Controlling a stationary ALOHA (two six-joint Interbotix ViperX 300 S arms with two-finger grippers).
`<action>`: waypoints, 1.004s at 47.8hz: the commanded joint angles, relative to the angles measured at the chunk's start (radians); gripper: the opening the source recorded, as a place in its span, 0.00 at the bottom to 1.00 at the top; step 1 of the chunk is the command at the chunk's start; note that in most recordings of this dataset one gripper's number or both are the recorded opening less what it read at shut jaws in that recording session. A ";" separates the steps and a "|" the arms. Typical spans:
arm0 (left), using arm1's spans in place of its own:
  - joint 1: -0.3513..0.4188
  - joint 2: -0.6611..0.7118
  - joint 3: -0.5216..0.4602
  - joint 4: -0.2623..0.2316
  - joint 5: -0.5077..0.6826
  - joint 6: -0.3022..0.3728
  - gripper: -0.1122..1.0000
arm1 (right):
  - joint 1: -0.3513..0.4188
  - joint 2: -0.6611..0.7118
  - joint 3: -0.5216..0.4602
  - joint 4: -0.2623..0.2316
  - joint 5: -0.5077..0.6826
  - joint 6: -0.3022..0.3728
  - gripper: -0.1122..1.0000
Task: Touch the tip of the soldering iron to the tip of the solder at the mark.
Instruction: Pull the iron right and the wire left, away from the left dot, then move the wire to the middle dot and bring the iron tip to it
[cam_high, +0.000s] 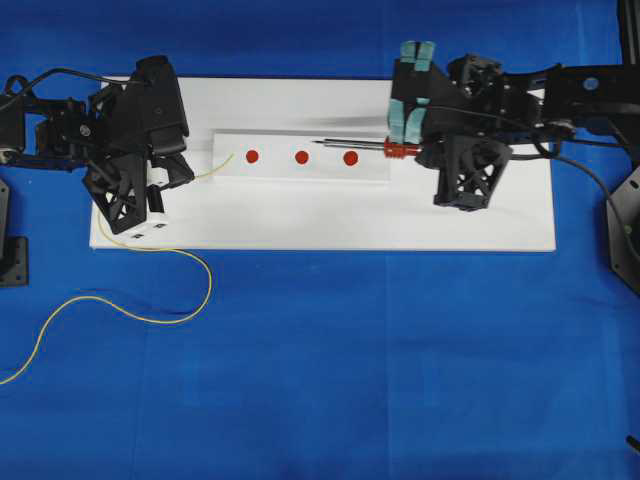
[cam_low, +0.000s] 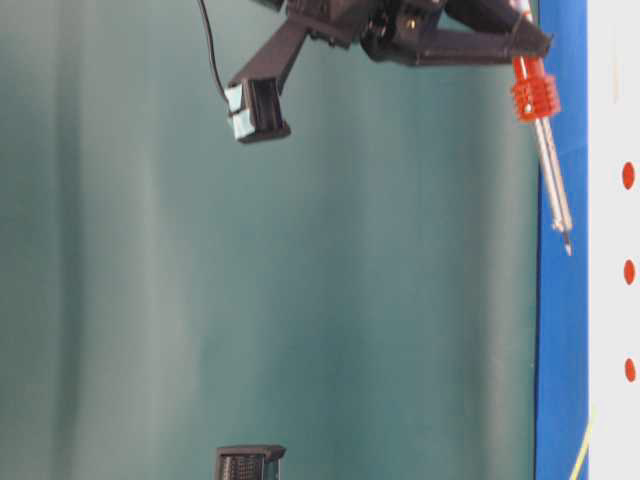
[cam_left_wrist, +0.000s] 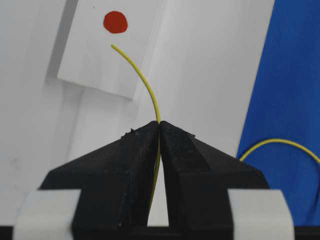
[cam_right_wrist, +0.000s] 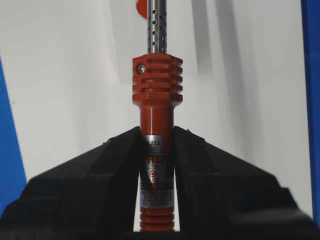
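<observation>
Overhead exterior view: the left pincer (cam_high: 185, 168) is closed on the solder (cam_high: 222, 165), a thin yellow wire. The free end of the wire sticks out ahead of the fingertips and stops just short of the nearest red dot (cam_high: 252, 155) on the raised white strip (cam_high: 300, 170). Behind this pincer the wire trails off the white board (cam_high: 320, 225) and curls in a loose loop over the blue cloth (cam_high: 320, 380).

The right pincer (cam_high: 412, 150) is clamped on the red handle of the soldering iron (cam_high: 365, 146). The metal shaft reaches out ahead of it over the strip. Its dark tip lies between the second red dot (cam_high: 301, 156) and the third red dot (cam_high: 350, 158), well apart from the wire's end.

Table-level view: the iron (cam_low: 550, 170) hangs clear above the board, tip tilted toward it.

Right wrist view: both fingers (cam_right_wrist: 110, 170) press the handle (cam_right_wrist: 156, 150) below its ribbed collar.
</observation>
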 joint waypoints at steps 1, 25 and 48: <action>0.002 -0.012 -0.012 0.002 -0.008 -0.002 0.13 | -0.002 -0.031 -0.002 -0.014 -0.002 0.008 0.16; 0.000 0.091 -0.106 0.002 -0.069 0.002 0.13 | -0.002 -0.031 0.000 -0.025 -0.021 0.015 0.16; 0.002 0.273 -0.242 0.002 -0.091 0.012 0.13 | 0.000 -0.025 0.000 -0.029 -0.023 0.014 0.16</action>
